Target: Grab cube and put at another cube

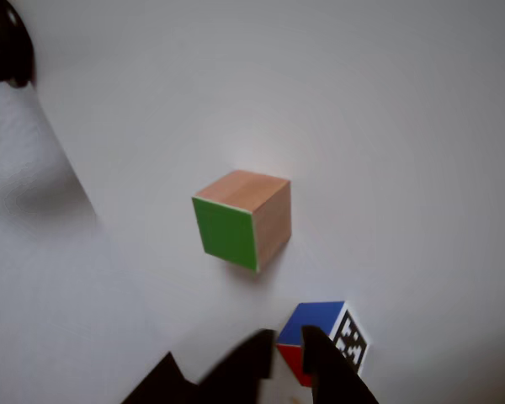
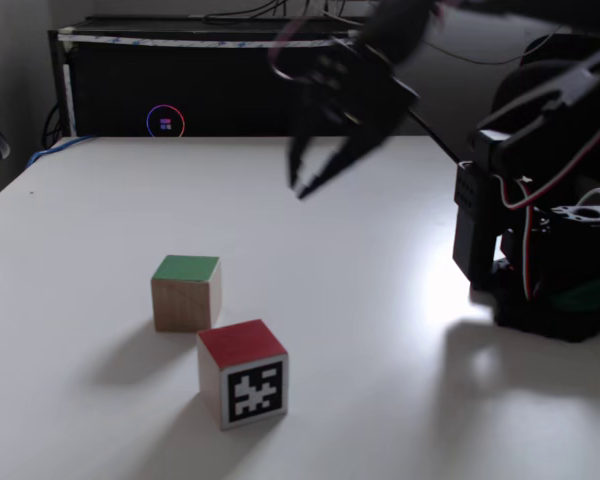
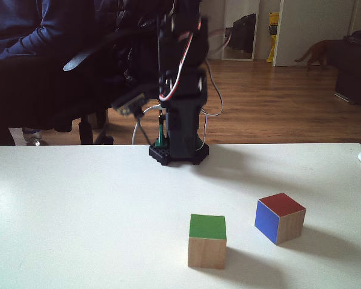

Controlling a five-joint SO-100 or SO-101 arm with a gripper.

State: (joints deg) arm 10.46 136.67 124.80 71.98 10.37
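Other view: the gripper [image 1: 290, 358] enters from the bottom edge, dark fingers almost closed, nothing between them. The wooden cube [image 1: 242, 219] sits mid-frame on the white table [image 1: 421, 126], green face turned left. The blue and red cube [image 1: 324, 341] lies just beyond the fingertips, its marker face to the right.

A fixed view: gripper [image 2: 315, 175] hangs high above the table [image 2: 380, 330], jaws nearly shut, well clear of both cubes. Wooden cube [image 2: 186, 292] rests green face up; the red-topped marker cube [image 2: 244, 372] stands just beside it, apparently not touching. Judgement: solid wood, rigid and light; smooth faces could slip, so the fingers should close square on two opposite wood-grain sides.

Another fixed view: wooden cube [image 3: 207, 241] left of the blue and red cube [image 3: 280, 217], gap visible. Table [image 3: 78, 211] smooth, matte, white. Behind the arm: wooden floor [image 3: 277, 102], a person in dark sleeves [image 3: 30, 30] seated.
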